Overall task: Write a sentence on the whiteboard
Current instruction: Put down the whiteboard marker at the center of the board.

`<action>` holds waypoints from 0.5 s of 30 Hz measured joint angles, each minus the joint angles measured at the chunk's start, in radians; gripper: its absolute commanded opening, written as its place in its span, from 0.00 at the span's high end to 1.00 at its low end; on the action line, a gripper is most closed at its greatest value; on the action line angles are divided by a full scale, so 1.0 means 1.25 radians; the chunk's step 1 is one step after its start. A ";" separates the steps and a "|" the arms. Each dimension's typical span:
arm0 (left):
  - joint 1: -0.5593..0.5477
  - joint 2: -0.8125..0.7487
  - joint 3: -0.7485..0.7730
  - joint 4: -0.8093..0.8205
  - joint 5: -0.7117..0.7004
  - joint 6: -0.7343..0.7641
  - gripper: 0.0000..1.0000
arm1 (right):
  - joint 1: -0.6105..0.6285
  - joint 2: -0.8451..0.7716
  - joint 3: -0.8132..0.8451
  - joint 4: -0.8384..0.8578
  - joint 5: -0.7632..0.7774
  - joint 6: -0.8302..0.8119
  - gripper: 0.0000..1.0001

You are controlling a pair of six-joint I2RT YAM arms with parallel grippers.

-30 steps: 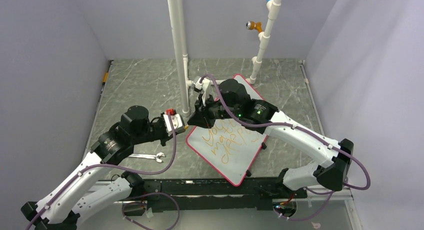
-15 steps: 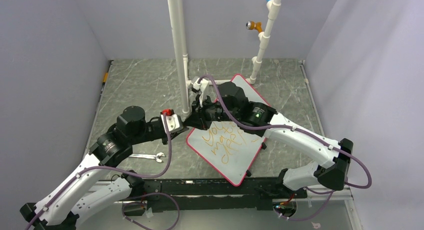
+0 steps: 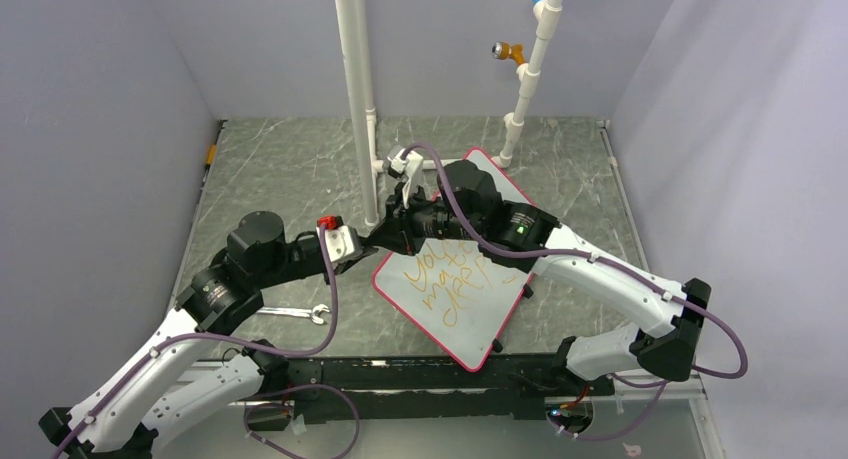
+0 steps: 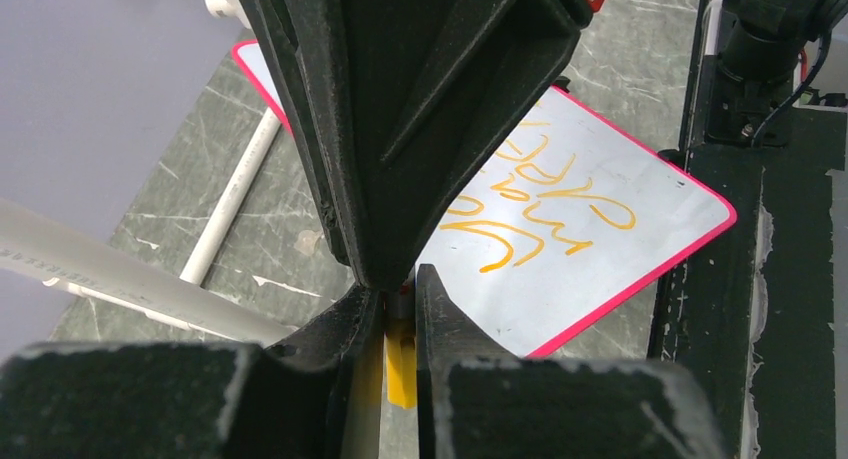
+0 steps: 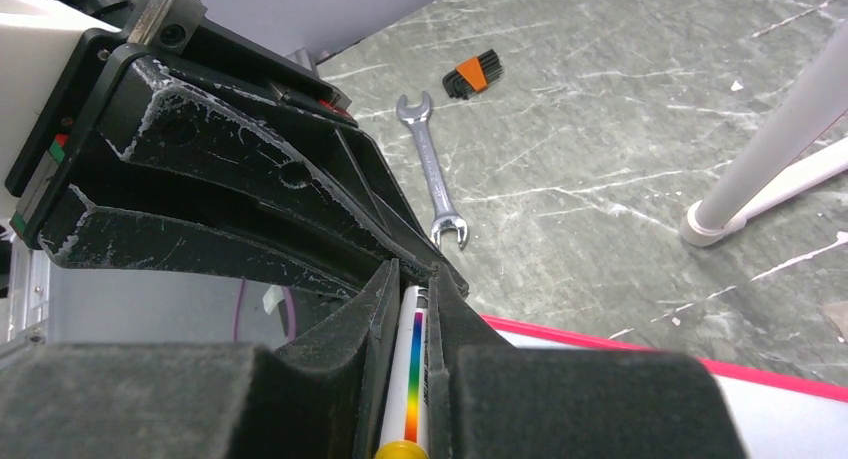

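Observation:
The whiteboard (image 3: 478, 309), pale with a red rim, lies turned like a diamond on the table. The sentence (image 3: 448, 277) is orange-yellow lettering in slanted lines on it, also seen in the left wrist view (image 4: 540, 199). My right gripper (image 3: 384, 241) is shut on a white marker (image 5: 412, 364) with a rainbow stripe and a yellow end. My left gripper (image 3: 362, 247) is shut on a yellow marker cap (image 4: 400, 369). The two grippers meet tip to tip just off the board's left corner. In the wrist views each gripper fills the other's frame, the left gripper (image 4: 400, 289) and the right gripper (image 5: 413, 279).
A tall white pipe (image 3: 356, 99) stands right behind the grippers, a second pipe (image 3: 528, 69) at the back right. A silver wrench (image 3: 298, 313) lies left of the board, also in the right wrist view (image 5: 438, 184). A small orange-black tool (image 5: 473, 76) lies beyond it.
My left gripper has risen a little and my right gripper has risen with it; they stay tip to tip. The board has not moved.

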 measured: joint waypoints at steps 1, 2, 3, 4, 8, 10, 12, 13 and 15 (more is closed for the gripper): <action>0.000 0.000 0.000 0.002 -0.001 0.000 1.00 | 0.000 -0.001 0.000 0.000 0.002 0.001 0.88; 0.000 0.000 0.000 0.004 -0.003 0.000 1.00 | 0.000 -0.002 0.000 0.000 0.007 0.004 0.68; 0.000 0.000 0.000 0.008 -0.005 0.000 1.00 | 0.000 -0.004 0.001 0.000 0.013 0.007 0.54; 0.000 0.001 0.000 0.013 -0.009 0.001 1.00 | 0.000 -0.005 0.002 -0.001 0.015 0.013 0.43; -0.002 -0.009 0.000 0.029 -0.019 0.000 1.00 | -0.007 -0.015 0.005 -0.013 0.068 0.025 0.18; -0.004 -0.017 0.000 0.038 -0.027 -0.001 1.00 | -0.007 -0.020 0.007 -0.014 0.088 0.028 0.12; -0.006 -0.020 0.000 0.047 -0.037 -0.003 1.00 | -0.007 -0.027 0.011 -0.018 0.107 0.033 0.10; -0.006 -0.021 0.000 0.049 -0.045 -0.004 1.00 | -0.006 -0.032 0.013 -0.022 0.115 0.036 0.10; -0.005 -0.017 0.000 0.054 -0.081 -0.012 1.00 | 0.001 -0.048 0.013 -0.039 0.125 0.042 0.10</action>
